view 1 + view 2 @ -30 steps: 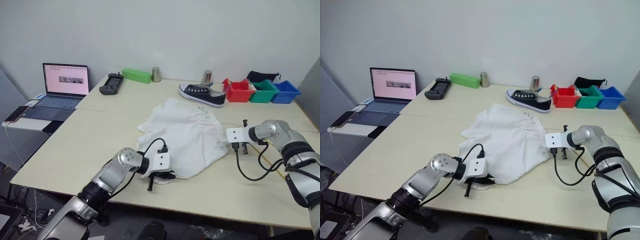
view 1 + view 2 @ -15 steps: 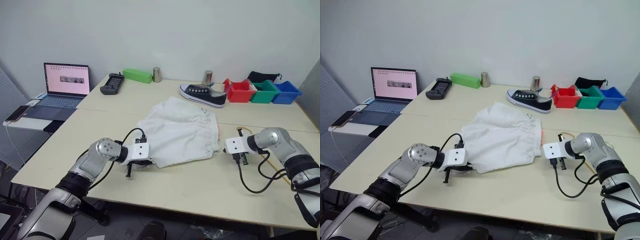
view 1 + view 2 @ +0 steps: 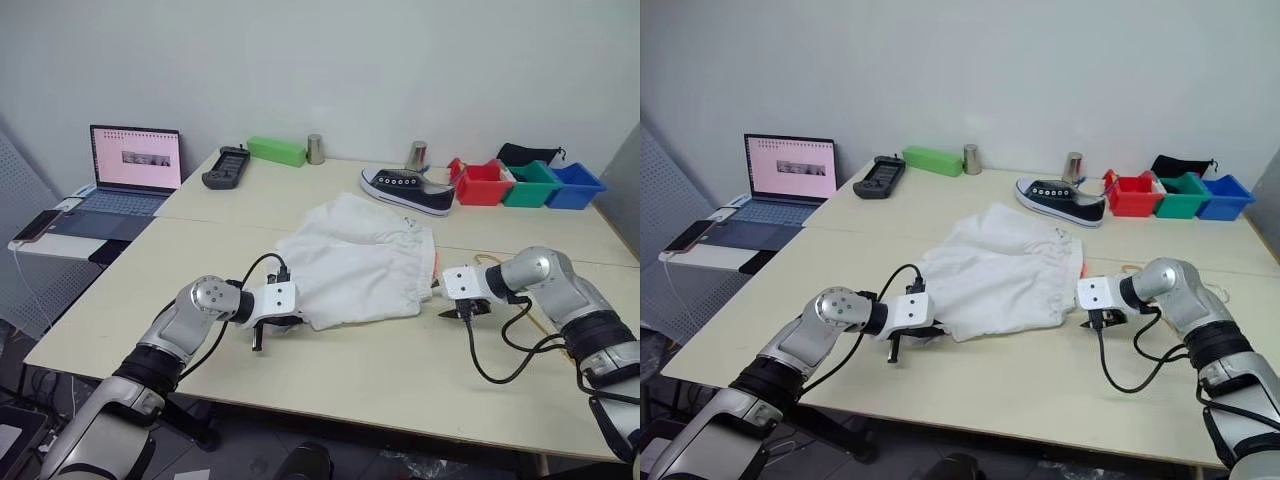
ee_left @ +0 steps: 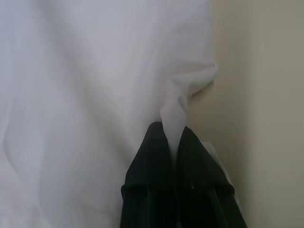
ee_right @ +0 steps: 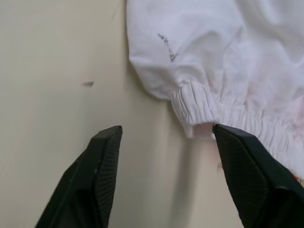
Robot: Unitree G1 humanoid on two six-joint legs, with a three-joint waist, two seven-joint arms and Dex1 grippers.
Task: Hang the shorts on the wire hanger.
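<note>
The white shorts (image 3: 360, 265) lie spread and wrinkled across the middle of the table (image 3: 400, 370). My left gripper (image 3: 292, 322) is shut on their near left hem; in the left wrist view a fold of the cloth (image 4: 85, 95) is pinched between the black fingertips (image 4: 154, 137). At the shorts' right edge my right gripper (image 5: 166, 133) stands open just short of the gathered waistband corner (image 5: 194, 104), with nothing between its fingers. A thin yellow wire, seemingly the wire hanger (image 3: 484, 260), lies on the table behind the right gripper (image 3: 447, 312), mostly hidden by the arm.
A black sneaker (image 3: 405, 190) sits behind the shorts. Red (image 3: 478, 183), green (image 3: 528, 183) and blue (image 3: 572, 185) bins line the far right. A laptop (image 3: 125, 175), a black controller (image 3: 223, 166), a green box (image 3: 276, 151) and two metal cups (image 3: 315, 148) stand at the back and left.
My right gripper has opened and moved left to the waistband corner. Earlier my left gripper dragged the hem to the left, spreading the shorts flatter; it has since held still.
</note>
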